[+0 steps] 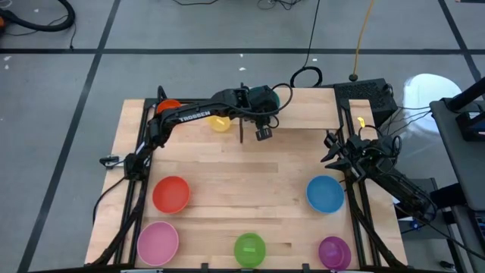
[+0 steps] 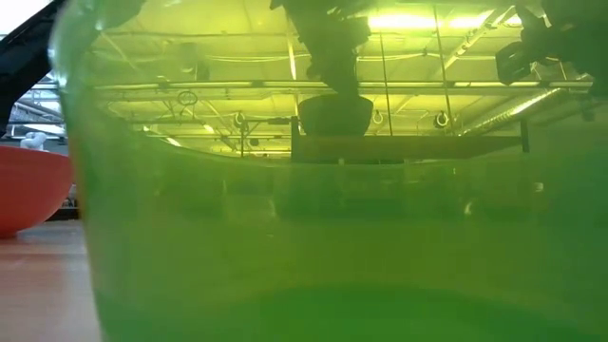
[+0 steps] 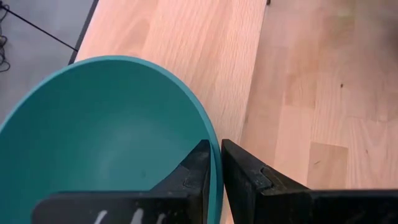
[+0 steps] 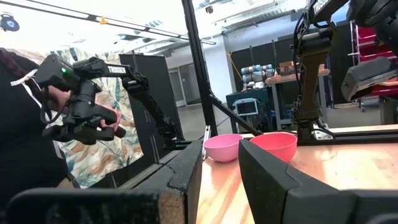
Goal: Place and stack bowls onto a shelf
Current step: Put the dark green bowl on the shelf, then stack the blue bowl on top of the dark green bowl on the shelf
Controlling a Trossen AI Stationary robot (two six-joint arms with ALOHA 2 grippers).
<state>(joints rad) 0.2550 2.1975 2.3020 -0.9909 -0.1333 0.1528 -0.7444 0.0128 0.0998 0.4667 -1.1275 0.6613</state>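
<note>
My left gripper (image 1: 256, 100) reaches over the far part of the table and is shut on the teal bowl (image 1: 270, 96), above the shelf (image 1: 318, 110), a light-wood board along the far edge. The orange bowl (image 1: 168, 107) and the yellow bowl (image 1: 220, 122) stand on the tabletop to the left of it. Red (image 1: 171, 194), pink (image 1: 158, 243), green (image 1: 249, 249), purple (image 1: 334, 252) and blue (image 1: 325, 193) bowls rest on the tabletop. My right gripper (image 4: 221, 163) waits open by the table's right edge. My left gripper (image 3: 214, 146) pinches the teal bowl's rim (image 3: 211, 134), one finger (image 3: 193, 168) inside the bowl and the other (image 3: 245, 168) outside. The bowl sits upright with its mouth up, low over the shelf board (image 3: 205, 56). Whether its base touches the board, I cannot tell.
The green bowl (image 2: 313, 237) stands right before the low camera and fills most of that view. Black metal frames run along both table sides. Bare tabletop (image 1: 250, 174) lies between the shelf and the near bowls. A person (image 4: 37, 124) holding a device stands beyond the table.
</note>
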